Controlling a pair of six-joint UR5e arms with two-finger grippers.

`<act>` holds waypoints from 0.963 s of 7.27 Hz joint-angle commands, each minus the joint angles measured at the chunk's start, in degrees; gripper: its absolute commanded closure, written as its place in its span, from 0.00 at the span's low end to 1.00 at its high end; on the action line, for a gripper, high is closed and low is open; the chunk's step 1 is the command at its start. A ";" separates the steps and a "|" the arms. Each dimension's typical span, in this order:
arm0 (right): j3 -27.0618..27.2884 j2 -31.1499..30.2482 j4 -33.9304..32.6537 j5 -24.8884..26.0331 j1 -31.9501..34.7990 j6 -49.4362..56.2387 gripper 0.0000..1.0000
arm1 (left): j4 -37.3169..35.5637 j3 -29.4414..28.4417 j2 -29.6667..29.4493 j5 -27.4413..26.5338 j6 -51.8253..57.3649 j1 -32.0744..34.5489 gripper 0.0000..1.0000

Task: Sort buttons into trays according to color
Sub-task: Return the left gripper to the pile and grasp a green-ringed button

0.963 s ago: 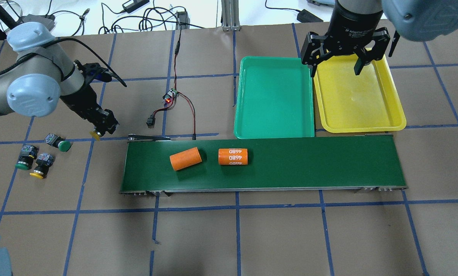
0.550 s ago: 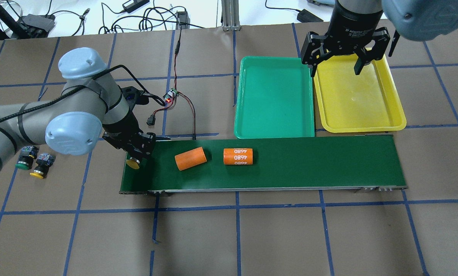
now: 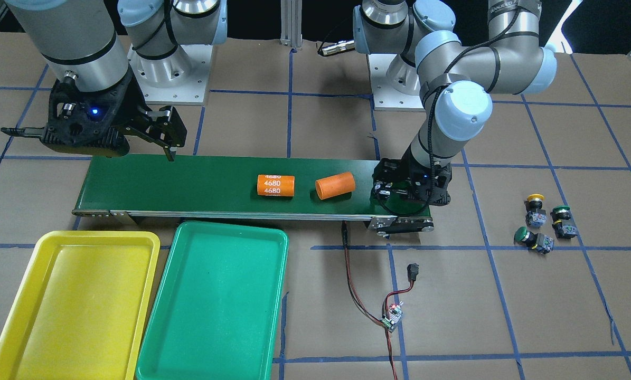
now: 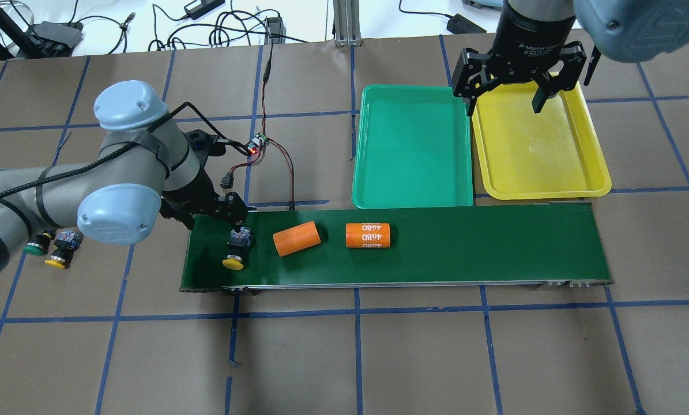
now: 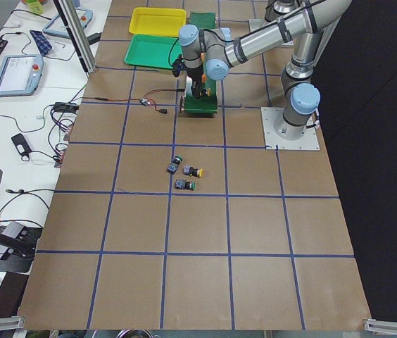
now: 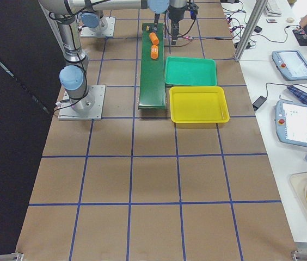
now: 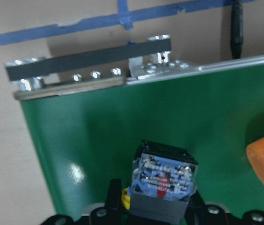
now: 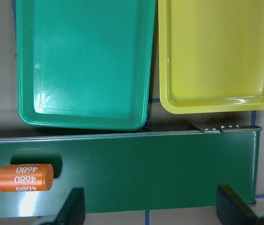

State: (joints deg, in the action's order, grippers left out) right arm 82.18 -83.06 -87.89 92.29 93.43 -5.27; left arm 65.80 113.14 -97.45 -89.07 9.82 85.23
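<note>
A yellow button (image 4: 235,252) lies on the left end of the dark-green belt (image 4: 465,248), cap toward the front edge. My left gripper (image 4: 230,219) hangs just above it, open, its fingers either side of the grey contact block (image 7: 165,180). One yellow button (image 3: 534,207) and two green buttons (image 3: 561,215) (image 3: 529,237) lie on the paper beyond the belt's end. The green tray (image 4: 411,147) and the yellow tray (image 4: 540,144) stand side by side behind the belt. My right gripper (image 4: 503,98) is open and empty above the belt's right half.
Two orange cylinders lie on the belt, a plain one (image 4: 296,238) and one marked 4680 (image 4: 368,236), right of the yellow button. A small circuit board (image 4: 256,145) with red and black wires lies behind the belt's left end.
My left arm carried the yellow button from the paper onto the belt's left end and let go of it. Both orange cylinders drifted right on the belt. The right arm stayed still.
</note>
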 commanded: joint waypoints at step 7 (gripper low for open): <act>0.00 0.00 0.00 0.00 0.00 0.08 0.00 | -3.90 -13.84 -18.55 -0.40 56.23 -27.92 0.00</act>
State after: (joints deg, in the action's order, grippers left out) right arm 82.18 -83.06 -87.88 92.29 93.43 -5.18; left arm 65.16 98.43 -114.25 -89.29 58.96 58.14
